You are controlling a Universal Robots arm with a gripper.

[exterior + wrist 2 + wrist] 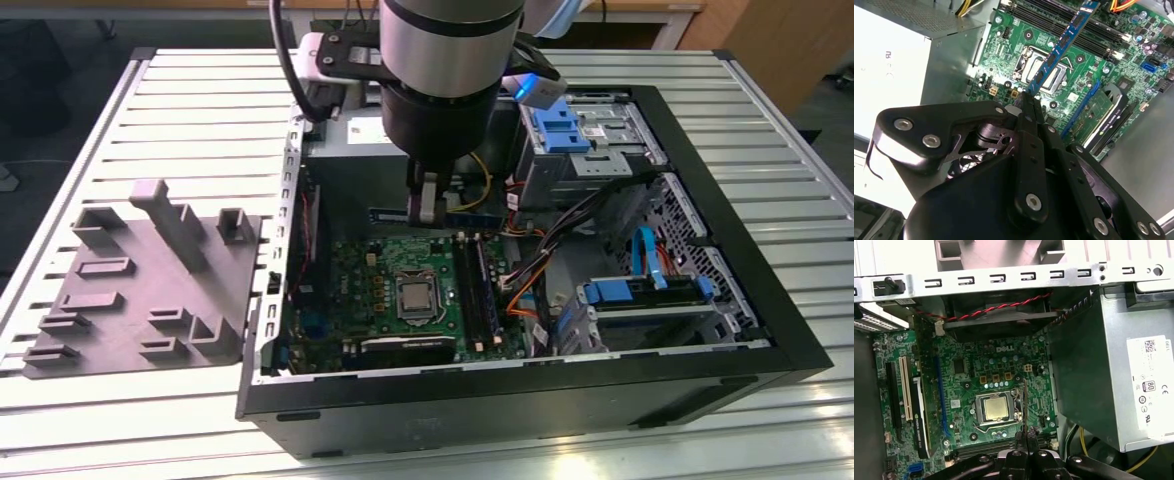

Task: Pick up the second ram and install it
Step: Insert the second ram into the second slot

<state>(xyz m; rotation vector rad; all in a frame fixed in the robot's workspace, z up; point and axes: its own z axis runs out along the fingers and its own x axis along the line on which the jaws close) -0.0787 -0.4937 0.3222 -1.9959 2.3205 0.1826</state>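
Fingers [1030,145] pinching second ram [1061,47] (blue), held end hidden

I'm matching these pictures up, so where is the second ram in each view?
Exterior view: the second ram hangs level in the gripper, inside the computer case.
Second wrist view: the second ram slants away from the gripper, across the CPU socket.
First wrist view: the second ram edge-on, a thin dark line beside the CPU socket.
Shared landmark: the CPU socket.

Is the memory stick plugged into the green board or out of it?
Out: the gripper holds the second ram in the air above the motherboard.
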